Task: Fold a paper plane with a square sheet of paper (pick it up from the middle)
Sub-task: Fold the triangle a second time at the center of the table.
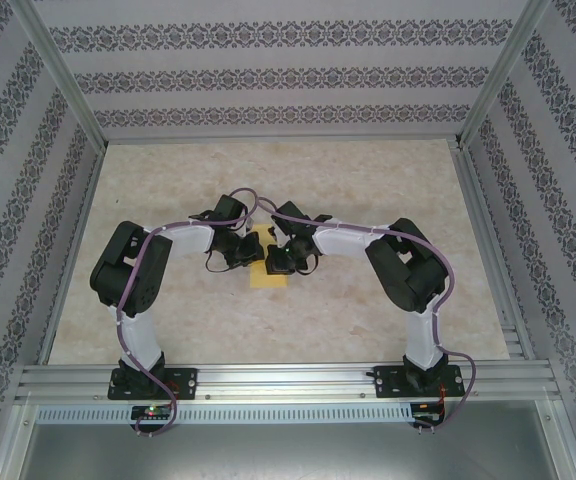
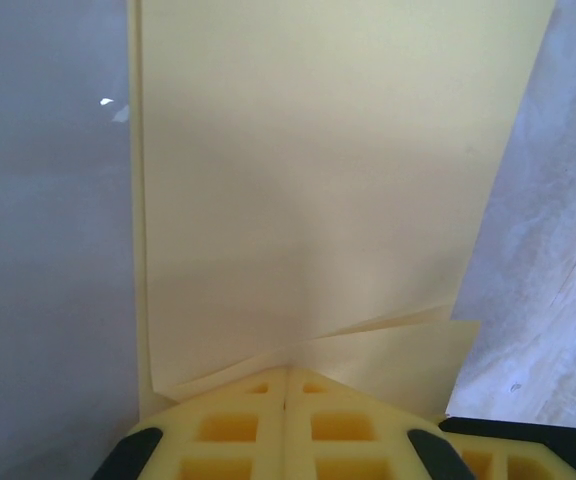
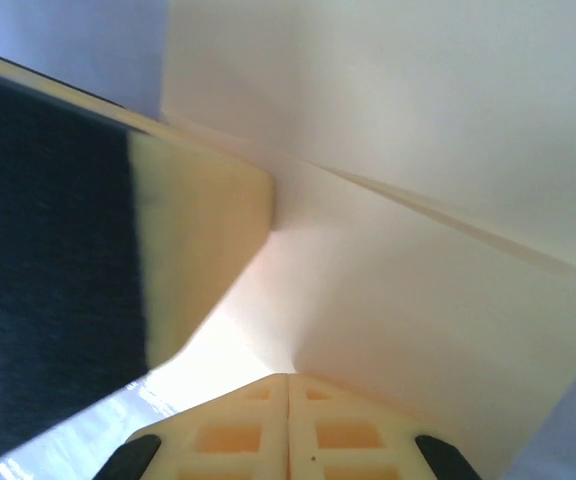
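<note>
The yellow sheet of paper (image 1: 266, 274) lies folded into a narrow strip at the table's middle, between the two wrists. In the left wrist view the sheet of paper (image 2: 308, 180) shows layered edges and a diagonal crease, and my left gripper (image 2: 286, 372) is shut on its near edge. My right gripper (image 3: 288, 378) is shut on the sheet of paper (image 3: 428, 150) from the other side, with a finger of the left gripper (image 3: 193, 240) close at its left. From above, the left gripper (image 1: 250, 252) and right gripper (image 1: 276, 258) almost meet. Whether the fold forms a paper plane I cannot tell.
The beige table top (image 1: 388, 180) stretches free on all sides of the arms. Aluminium rails (image 1: 288, 380) run along the near edge and up the corners. Patterned walls (image 1: 268, 70) close in the back and both sides.
</note>
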